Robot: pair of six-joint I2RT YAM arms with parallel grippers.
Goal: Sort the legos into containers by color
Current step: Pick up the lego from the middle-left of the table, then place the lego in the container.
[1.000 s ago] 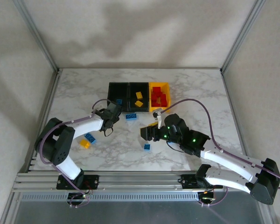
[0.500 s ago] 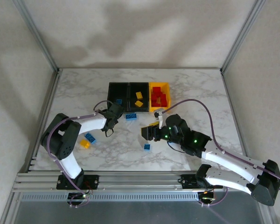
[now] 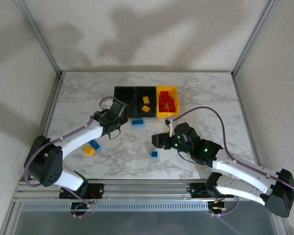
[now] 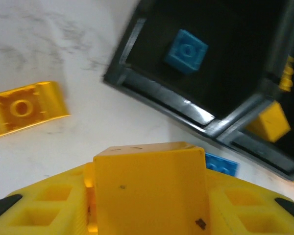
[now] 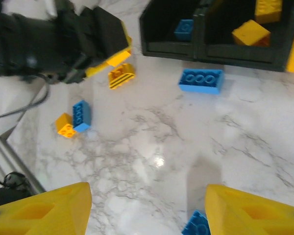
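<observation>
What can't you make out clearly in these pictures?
- Red legos in the yellow bin: too small in the top view to count.
- Blue lego: cut by the right wrist view's bottom edge.
- Yellow lego in the left gripper: blurred in the left wrist view, lower end cut off.

Table (image 3: 201, 93) was white marble with grey veins. Two black bins (image 3: 122, 88), one yellow-orange bin (image 3: 167, 88) full of red bricks (image 3: 167, 104). Yellow bricks (image 3: 146, 100) and a blue brick (image 4: 186, 50) were in the black ones. Loose blue plate (image 5: 201, 81), plus a yellow block (image 4: 149, 191) with dark specks.
</observation>
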